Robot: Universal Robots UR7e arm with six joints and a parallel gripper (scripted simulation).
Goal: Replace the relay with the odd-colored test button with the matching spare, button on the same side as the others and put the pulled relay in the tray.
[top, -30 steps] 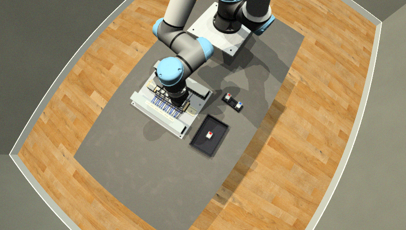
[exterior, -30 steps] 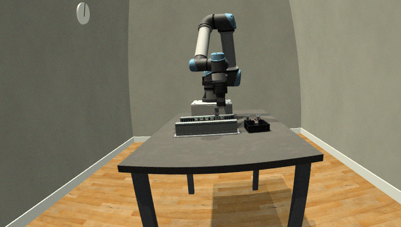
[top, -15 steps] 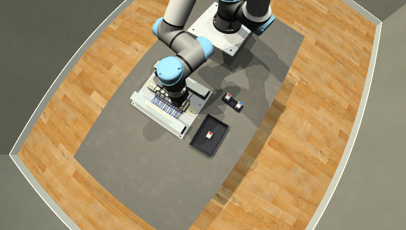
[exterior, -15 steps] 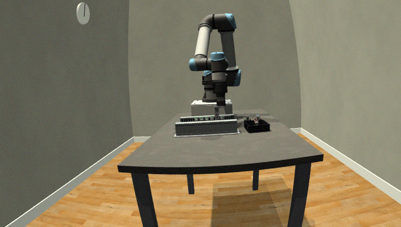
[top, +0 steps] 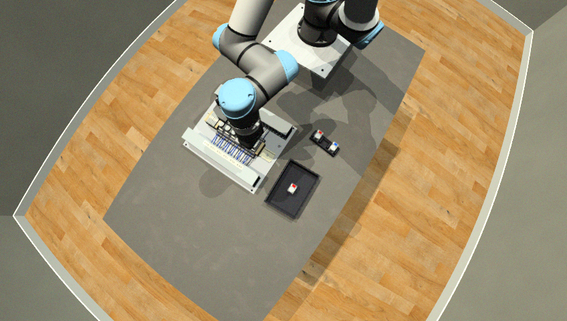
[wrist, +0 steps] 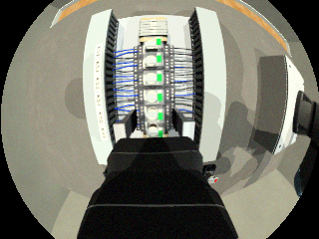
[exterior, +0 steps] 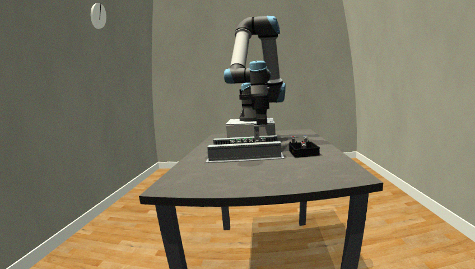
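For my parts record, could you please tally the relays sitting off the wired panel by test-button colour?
Red button: 2 (tray relay, red holder relay)
Blue button: 1 (blue holder relay)
Total: 3

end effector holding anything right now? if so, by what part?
Nothing held. The end effector is open, its fingers either side of the nearest relay in the row.

Matt grey table point(exterior: 260, 186), glossy wood floor point(exterior: 133, 240), black plastic tray point(top: 278, 198).
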